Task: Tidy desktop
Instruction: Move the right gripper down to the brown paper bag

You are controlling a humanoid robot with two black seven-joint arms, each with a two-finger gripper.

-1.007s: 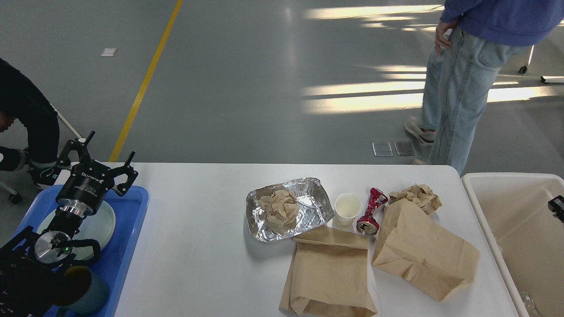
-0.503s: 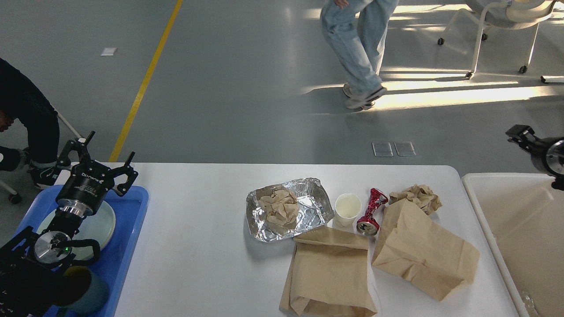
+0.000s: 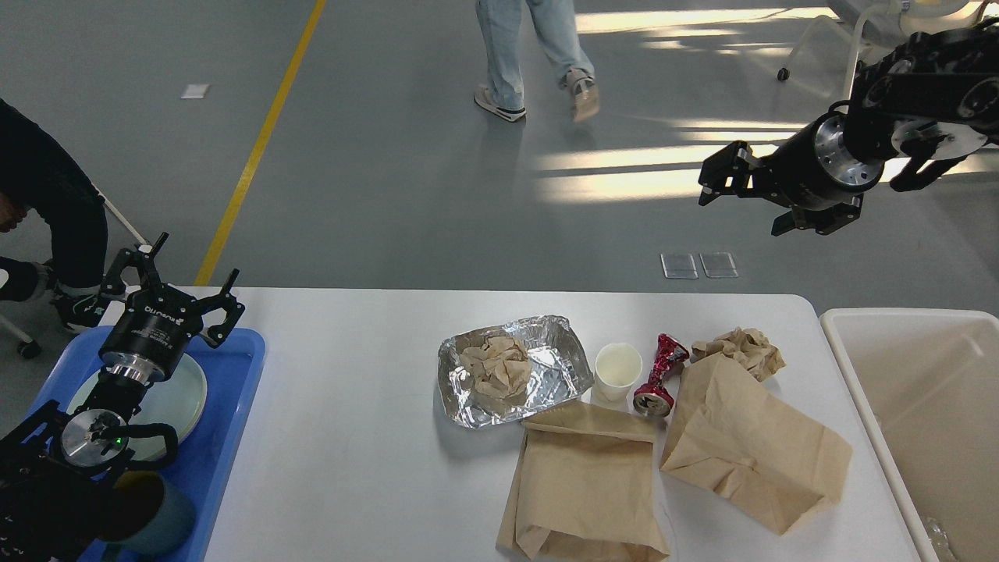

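The white desktop (image 3: 351, 437) bears a foil tray (image 3: 558, 367) with crumpled brown paper (image 3: 495, 371) in it, a white paper cup (image 3: 618, 367), a crushed red can (image 3: 659, 376), a crumpled paper ball (image 3: 741, 347) and two flat brown paper bags (image 3: 585, 492) (image 3: 753, 445). My left gripper (image 3: 195, 261) is open and empty above the far end of the blue tray (image 3: 234, 421). My right gripper (image 3: 753, 201) is held high over the floor beyond the desktop's far right. Its fingers look spread and hold nothing.
A cream-white bin (image 3: 839, 343) stands against the desktop's right edge. The blue tray holds a pale plate (image 3: 183, 394) and a dark cup (image 3: 160, 515). A person (image 3: 531, 55) walks on the floor beyond. Another person (image 3: 47, 203) crouches at far left.
My right arm has risen from over the bin and swung up and left, into full view. The walking person has moved left across the floor. My left arm has not moved.
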